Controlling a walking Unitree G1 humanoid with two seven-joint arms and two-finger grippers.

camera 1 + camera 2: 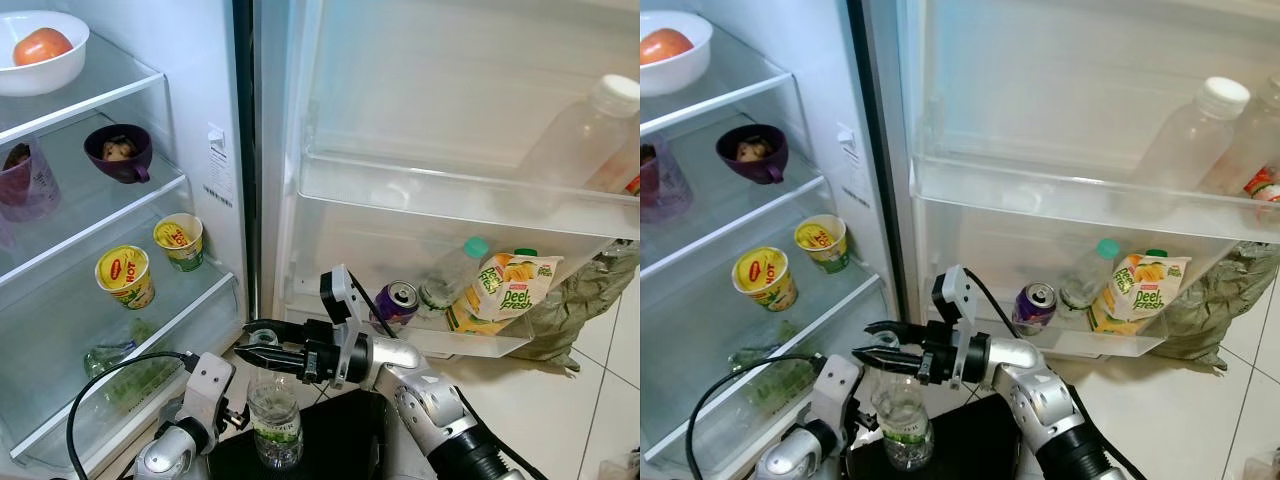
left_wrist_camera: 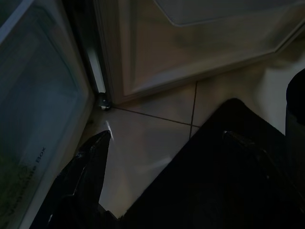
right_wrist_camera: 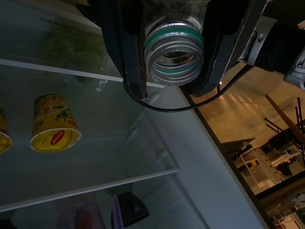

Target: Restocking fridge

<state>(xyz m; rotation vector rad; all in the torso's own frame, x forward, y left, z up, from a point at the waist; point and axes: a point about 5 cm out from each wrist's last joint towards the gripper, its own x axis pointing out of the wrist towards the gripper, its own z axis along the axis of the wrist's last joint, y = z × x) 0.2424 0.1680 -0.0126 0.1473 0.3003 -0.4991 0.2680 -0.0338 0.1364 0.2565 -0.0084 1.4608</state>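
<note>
The bottle [image 1: 275,425] hangs upright from the right gripper above a black surface [image 1: 340,440] in front of the open fridge, below the door bin [image 1: 460,195] and just outside the lower shelf [image 1: 130,330]. It is clear plastic with a green label, uncapped so far as the right wrist view shows, and it appears to hold little or no liquid. The right gripper [image 1: 262,348] reaches in from the robot's right, its fingers [image 3: 125,47] set either side of the bottle's threaded neck [image 3: 174,51]; they bracket it closely and hold the bottle up. The left gripper [image 2: 162,157] sits low beside the bottle's base with its fingers apart, holding nothing. Judgement: the bottle will be light and its thin walls will give under a squeeze, so the stiff neck ring is the sound place to hold. The smooth plastic may slip or swing in a narrow pinch, and an open mouth calls for keeping it upright. Cups [image 1: 125,275], a can [image 1: 397,303] and a pouch [image 1: 505,285] already sit in the fridge.
</note>
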